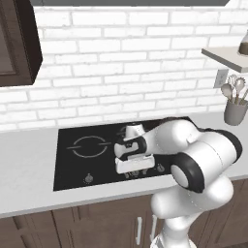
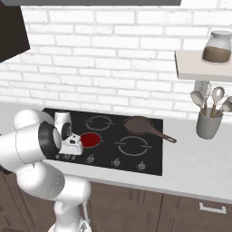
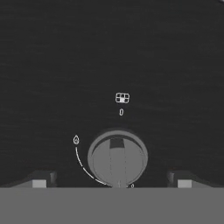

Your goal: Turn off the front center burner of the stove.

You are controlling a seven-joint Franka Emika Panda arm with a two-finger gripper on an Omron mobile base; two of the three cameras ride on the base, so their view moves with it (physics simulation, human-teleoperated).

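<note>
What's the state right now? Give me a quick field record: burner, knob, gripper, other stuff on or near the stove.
front center burner: disc solid red
stove: black glass cooktop set in a grey counter
knob: grey, centred between the fingertips in the hand view, not yet touched
gripper: open, low over the knob row
pan: brown, on the rear right burner, handle pointing right
utensil holder: grey, on the counter right of the stove

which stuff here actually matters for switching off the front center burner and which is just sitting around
Part of the job:
- stove
- front center burner, disc red
- knob between the open fingertips
- tool

Just lying about:
- pan on a back burner
- utensil holder on the counter
- jar on the shelf
</note>
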